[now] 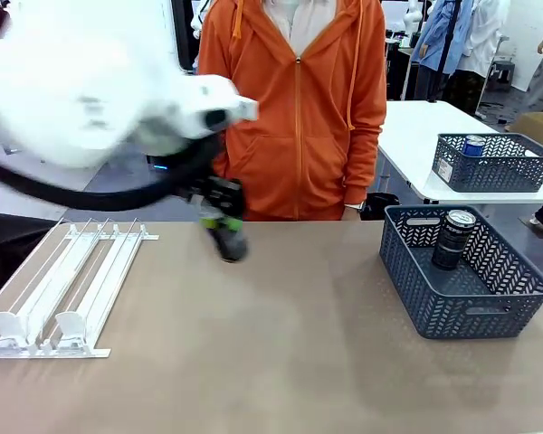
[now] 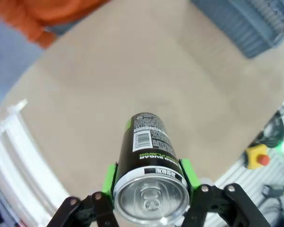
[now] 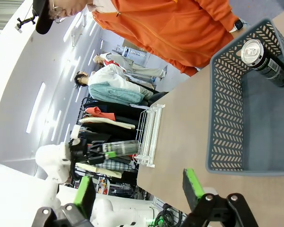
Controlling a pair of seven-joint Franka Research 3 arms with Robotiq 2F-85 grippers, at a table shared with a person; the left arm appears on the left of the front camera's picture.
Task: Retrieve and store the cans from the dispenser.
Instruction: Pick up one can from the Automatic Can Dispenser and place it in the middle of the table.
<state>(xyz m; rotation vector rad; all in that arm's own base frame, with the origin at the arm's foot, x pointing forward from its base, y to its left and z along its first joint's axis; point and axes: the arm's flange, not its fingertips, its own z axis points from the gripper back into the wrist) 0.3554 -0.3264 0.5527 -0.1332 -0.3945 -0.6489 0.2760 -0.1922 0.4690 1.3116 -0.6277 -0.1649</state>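
My left gripper (image 1: 223, 228) is shut on a dark can (image 1: 226, 239), held above the table's far middle and motion-blurred. In the left wrist view the black can (image 2: 148, 156) sits between the green pads (image 2: 108, 182), silver top towards the camera, in the left gripper (image 2: 149, 184). The white dispenser (image 1: 68, 285) lies flat at the table's left. Another black can (image 1: 453, 239) stands in the dark lattice basket (image 1: 489, 307) at the right. My right gripper (image 3: 138, 191) is open with nothing between its fingers, off the near side of the basket (image 3: 227, 118) and its can (image 3: 264, 60).
A person in an orange hoodie (image 1: 294, 108) stands at the far edge, right behind the left gripper. A second basket (image 1: 516, 172) with a blue can (image 1: 473, 145) sits on a white table at the back right. Bare tabletop (image 1: 281, 344) lies between dispenser and basket.
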